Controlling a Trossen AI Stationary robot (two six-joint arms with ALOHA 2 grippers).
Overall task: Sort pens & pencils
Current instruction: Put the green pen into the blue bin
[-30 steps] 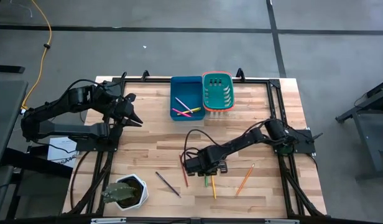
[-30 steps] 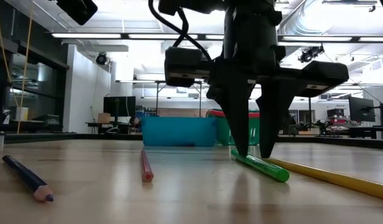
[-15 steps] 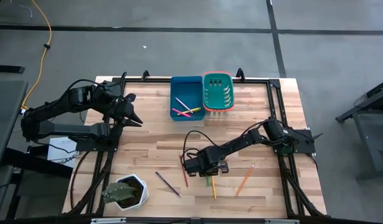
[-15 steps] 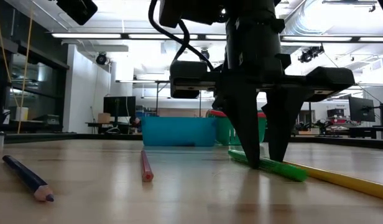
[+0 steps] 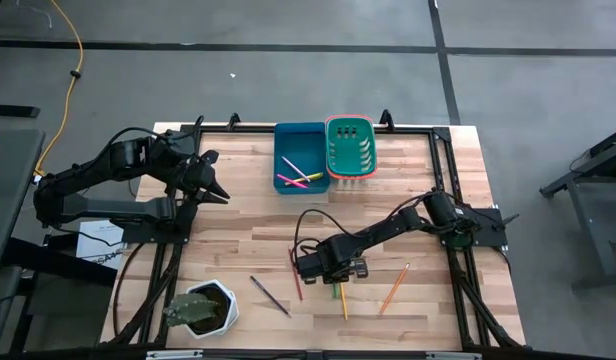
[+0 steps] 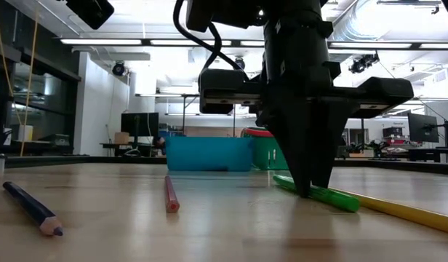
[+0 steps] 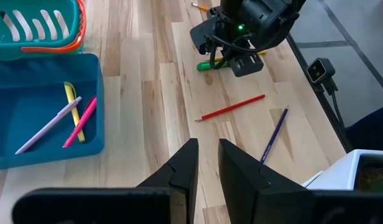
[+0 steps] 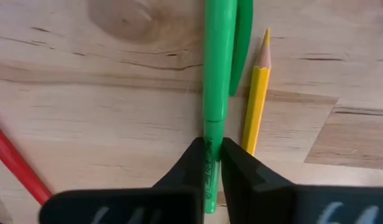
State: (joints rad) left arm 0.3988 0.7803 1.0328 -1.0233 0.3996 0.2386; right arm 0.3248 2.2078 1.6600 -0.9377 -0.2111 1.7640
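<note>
My right gripper (image 5: 337, 281) (image 6: 309, 191) stands over the near middle of the table, shut on a green pen (image 8: 215, 74) (image 6: 333, 197) that lies flat on the wood. A yellow pencil (image 8: 257, 99) (image 5: 343, 303) lies close beside the pen. A red pencil (image 5: 296, 280) (image 6: 170, 195) and a dark purple pencil (image 5: 270, 296) (image 6: 31, 207) lie to the left of them. An orange pencil (image 5: 393, 288) lies to the right. My left gripper (image 5: 220, 195) (image 7: 207, 152) waits near the far left of the table, its fingers a narrow gap apart, holding nothing. My right gripper pinches the green pen's barrel (image 8: 214, 127) between its two fingers, on the half away from the clipped cap. The fingers (image 6: 300, 175) come from above, pointing down, and lie across the pen. The pen lies flat on the table.
A blue bin (image 5: 299, 158) at the far edge holds pink, yellow and pale sticks. A teal basket with an orange rim (image 5: 350, 147) stands against its right side. A white plant pot (image 5: 200, 308) sits near the near left corner. A black cable (image 5: 310, 215) loops over the table's middle.
My right gripper's fingers have come down astride the green pen and shut on it, after shifting slightly toward the table's right. The pen has slid a little to the right with them and still lies on the table.
</note>
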